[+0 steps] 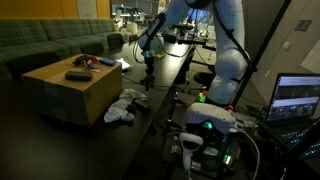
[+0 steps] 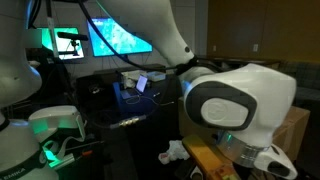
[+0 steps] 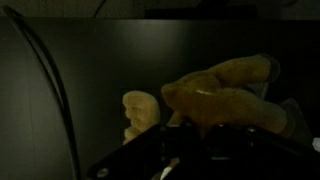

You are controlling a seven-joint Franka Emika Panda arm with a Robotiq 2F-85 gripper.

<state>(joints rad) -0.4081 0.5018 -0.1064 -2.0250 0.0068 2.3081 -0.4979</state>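
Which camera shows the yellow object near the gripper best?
The wrist view: the yellow object fills much of the right half, close up. In an exterior view it is only a dim patch low beneath the arm; in neither exterior view is its shape clear.

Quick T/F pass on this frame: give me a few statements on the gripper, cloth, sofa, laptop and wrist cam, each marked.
1. The gripper is shut. True.
2. The white cloth lies on top of the wooden box. False: it lies on the table beside the box.
3. The sofa is red. False: it is green.
4. A laptop with a lit screen stands near the arm's base. True.
5. The wrist view shows a yellow thing right at the gripper. True; whether it is actually gripped cannot be told.
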